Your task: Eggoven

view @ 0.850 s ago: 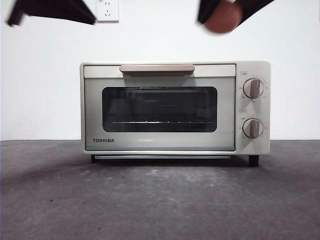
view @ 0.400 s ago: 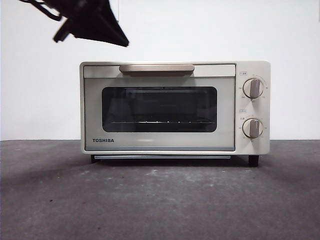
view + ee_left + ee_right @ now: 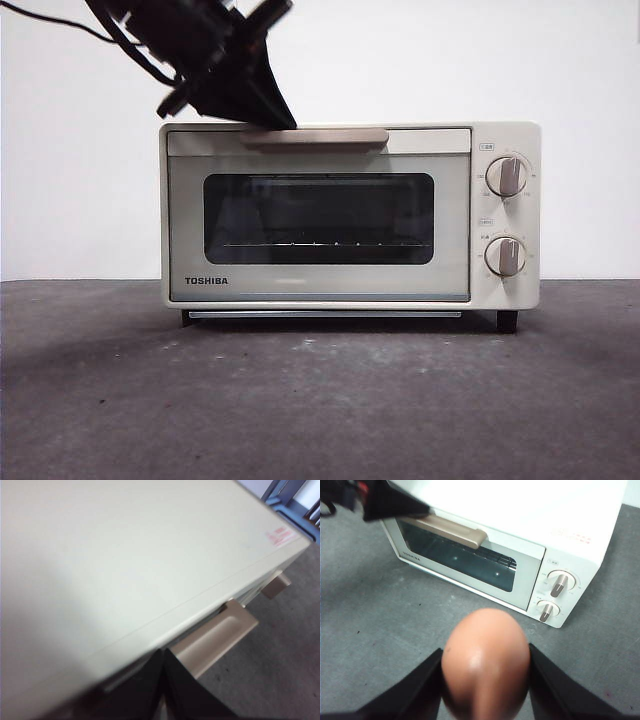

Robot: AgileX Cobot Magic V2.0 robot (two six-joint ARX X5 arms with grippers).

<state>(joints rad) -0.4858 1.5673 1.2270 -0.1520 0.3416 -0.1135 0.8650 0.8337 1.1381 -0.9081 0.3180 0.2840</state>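
Upper left of the front view: left gripper point(image 3: 268, 112), dark and tilted, tips down at the left end of the door handle point(image 3: 314, 136); in its own wrist view, jaws pressed together with no gap showing, poised at the handle's point(image 3: 215, 640) near end above the oven's cream top, closed on nothing; whether touching the handle yet, cannot tell.

Centre of the front view: toaster oven point(image 3: 350, 215) square on the grey table point(image 3: 320, 400), door closed, dark window point(image 3: 318, 218) showing an empty rack; two knobs point(image 3: 506, 176) down its right side.

Right side: nothing of the other arm in the front view; in the right wrist view, right gripper point(image 3: 485, 680) clamped on the egg point(image 3: 485, 662), held well above the table and in front of the oven point(image 3: 520, 540), bottom centre of that frame.

Step in hand, by judgement: opening the door, egg waiting. Next move calls for hooking over the handle and pulling outward and down along the hinge arc, without dragging the light oven forward; only then bringing the egg in through the opening.
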